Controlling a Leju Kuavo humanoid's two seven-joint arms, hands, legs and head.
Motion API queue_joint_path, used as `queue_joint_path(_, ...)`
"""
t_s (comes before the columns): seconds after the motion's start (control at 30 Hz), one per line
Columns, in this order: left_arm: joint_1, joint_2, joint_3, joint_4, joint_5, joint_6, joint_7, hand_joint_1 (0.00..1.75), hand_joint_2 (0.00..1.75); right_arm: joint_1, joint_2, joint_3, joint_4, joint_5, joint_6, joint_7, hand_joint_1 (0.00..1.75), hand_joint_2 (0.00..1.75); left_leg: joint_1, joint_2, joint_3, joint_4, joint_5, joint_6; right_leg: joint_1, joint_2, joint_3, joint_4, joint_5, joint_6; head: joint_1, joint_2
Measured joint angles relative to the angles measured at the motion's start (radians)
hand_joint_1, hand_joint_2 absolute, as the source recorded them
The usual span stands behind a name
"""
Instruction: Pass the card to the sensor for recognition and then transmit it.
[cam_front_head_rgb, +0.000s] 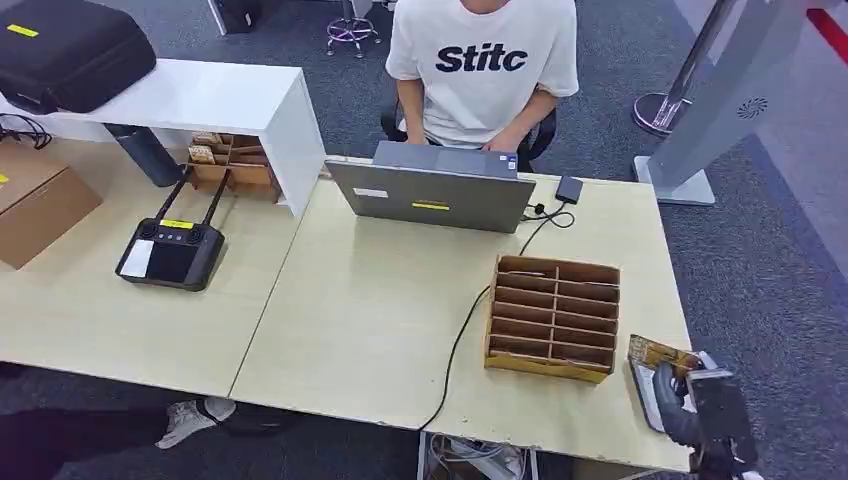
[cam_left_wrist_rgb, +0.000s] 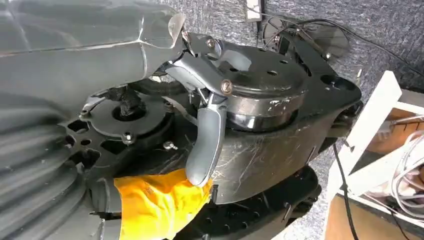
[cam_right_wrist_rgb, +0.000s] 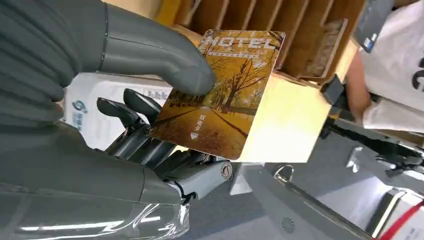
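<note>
— What is the right hand (cam_right_wrist_rgb: 125, 130) holding?
— A flat, glossy hotel card (cam_right_wrist_rgb: 220, 95) printed with yellow autumn trees, pinched between the thick grey thumb on its face and the dark fingers (cam_right_wrist_rgb: 131, 109) beneath.
— What lies past the fingers?
— A slotted wooden card rack (cam_front_head_rgb: 553, 317), just beside the card's far edge, on the pale tabletop (cam_front_head_rgb: 380, 320) near its right corner. Under the fingers sits a white flat sensor pad (cam_right_wrist_rgb: 112, 107).
— The left hand (cam_left_wrist_rgb: 205, 135)?
— Its smooth grey thumb hangs by the robot's body; whether the fingers are curled, I cannot tell.

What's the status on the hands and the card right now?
Right hand pinching the hotel card, over the white sensor pad. Left hand hanging low, empty. Wooden slot rack beside the card.
</note>
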Motion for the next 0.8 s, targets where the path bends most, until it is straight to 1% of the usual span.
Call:
queue_joint_path(0.3, 0.001, 0.000, 0.007, -0.010, 0.000, 0.027, -0.001, 0.00, 1.75, 0.029, 0.004, -0.005, 0.004, 0.032, -0.005, 0.022, 1.75, 1.75, 0.000, 0.000, 0.000, 0.000, 0.000, 0.000, 0.000, 0.000, 0.000, 0.000, 0.000, 0.000, 0.000, 0.000)
queue_joint_path(0.4, 0.002, 0.000, 0.009, -0.014, 0.000, 0.029, -0.001, 0.00, 1.75, 0.032, 0.004, -0.005, 0.008, 0.067, -0.016, 0.044, 1.75, 1.75, 0.000, 0.000, 0.000, 0.000, 0.000, 0.000, 0.000, 0.000, 0.000, 0.000, 0.000, 0.000, 0.000, 0.000)
queue_joint_path(0.5, 0.002, 0.000, 0.011, -0.014, 0.000, 0.029, -0.001, 0.00, 1.75, 0.034, 0.004, -0.006, 0.014, 0.122, -0.037, 0.088, 1.75, 1.75, 0.000, 0.000, 0.000, 0.000, 0.000, 0.000, 0.000, 0.000, 0.000, 0.000, 0.000, 0.000, 0.000, 0.000)
queue_joint_path(0.67, 0.003, 0.000, 0.014, -0.017, 0.000, 0.029, 0.001, 0.00, 1.75, 0.038, 0.004, -0.011, 0.021, 0.161, -0.060, 0.140, 1.75, 1.75, 0.000, 0.000, 0.000, 0.000, 0.000, 0.000, 0.000, 0.000, 0.000, 0.000, 0.000, 0.000, 0.000, 0.000)
queue_joint_path(0.8, 0.004, 0.000, 0.014, -0.019, 0.000, 0.029, 0.001, 0.00, 1.75, 0.041, 0.004, -0.021, 0.021, 0.173, -0.085, 0.158, 1.75, 1.75, 0.000, 0.000, 0.000, 0.000, 0.000, 0.000, 0.000, 0.000, 0.000, 0.000, 0.000, 0.000, 0.000, 0.000)
